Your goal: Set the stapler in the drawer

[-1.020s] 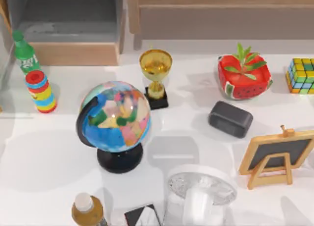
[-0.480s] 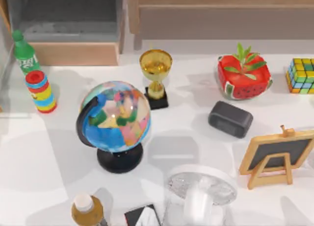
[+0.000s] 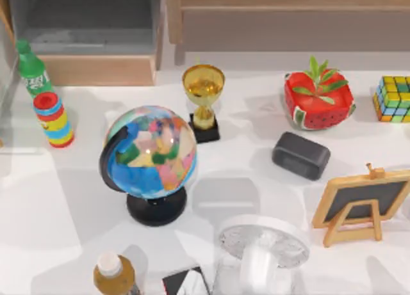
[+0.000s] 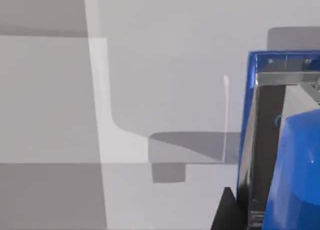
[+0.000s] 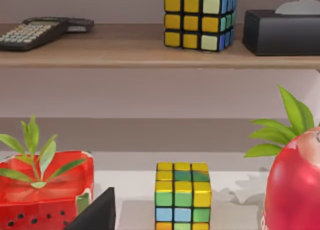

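The drawer (image 3: 96, 70) stands open at the table's back left, with a tan front panel and a grey inside that holds nothing I can see. The stapler (image 4: 292, 165), bright blue with a silver metal strip, hangs very close to my left wrist camera above a pale surface with grey shadows. A dark fingertip (image 4: 226, 212) rests against its side, so my left gripper appears shut on it. My right arm is parked off the table's right side, its wrist camera facing the shelf.
A globe (image 3: 150, 155), a gold trophy (image 3: 203, 93), a rainbow ring stack (image 3: 52, 119) and a green bottle (image 3: 32, 70) stand near the drawer. Further right are a dark grey block (image 3: 301, 155), a watermelon pot (image 3: 318, 100), a colour cube (image 3: 394, 98) and a small chalkboard (image 3: 362, 205).
The soft shadows on the left part of the table have shifted. None of the objects on the table has moved.
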`<state>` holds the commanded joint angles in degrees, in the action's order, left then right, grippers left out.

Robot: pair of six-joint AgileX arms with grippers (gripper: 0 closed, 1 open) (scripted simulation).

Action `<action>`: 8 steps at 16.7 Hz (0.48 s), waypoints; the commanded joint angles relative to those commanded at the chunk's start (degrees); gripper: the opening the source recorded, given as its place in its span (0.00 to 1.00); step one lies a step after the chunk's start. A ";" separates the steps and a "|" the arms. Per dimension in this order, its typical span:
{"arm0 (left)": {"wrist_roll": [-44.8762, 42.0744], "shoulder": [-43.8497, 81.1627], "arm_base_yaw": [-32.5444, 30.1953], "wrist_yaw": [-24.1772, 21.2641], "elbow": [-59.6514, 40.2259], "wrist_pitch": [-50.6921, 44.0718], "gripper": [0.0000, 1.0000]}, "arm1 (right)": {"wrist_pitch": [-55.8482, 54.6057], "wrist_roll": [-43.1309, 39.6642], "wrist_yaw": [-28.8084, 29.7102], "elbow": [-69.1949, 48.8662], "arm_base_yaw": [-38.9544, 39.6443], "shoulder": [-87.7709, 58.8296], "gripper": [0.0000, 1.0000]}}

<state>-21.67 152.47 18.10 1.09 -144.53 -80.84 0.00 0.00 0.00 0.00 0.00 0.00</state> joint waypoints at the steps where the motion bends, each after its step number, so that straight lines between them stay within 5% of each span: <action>1: 0.00 0.00 0.00 0.00 0.00 0.00 0.23 | 0.00 0.00 0.00 0.00 0.00 0.00 1.00; 8: 0.00 0.00 0.00 0.00 0.00 0.00 0.75 | 0.00 0.00 0.00 0.00 0.00 0.00 1.00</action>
<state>-21.67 152.47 18.10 1.09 -144.53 -80.84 0.00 0.00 0.00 0.00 0.00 0.00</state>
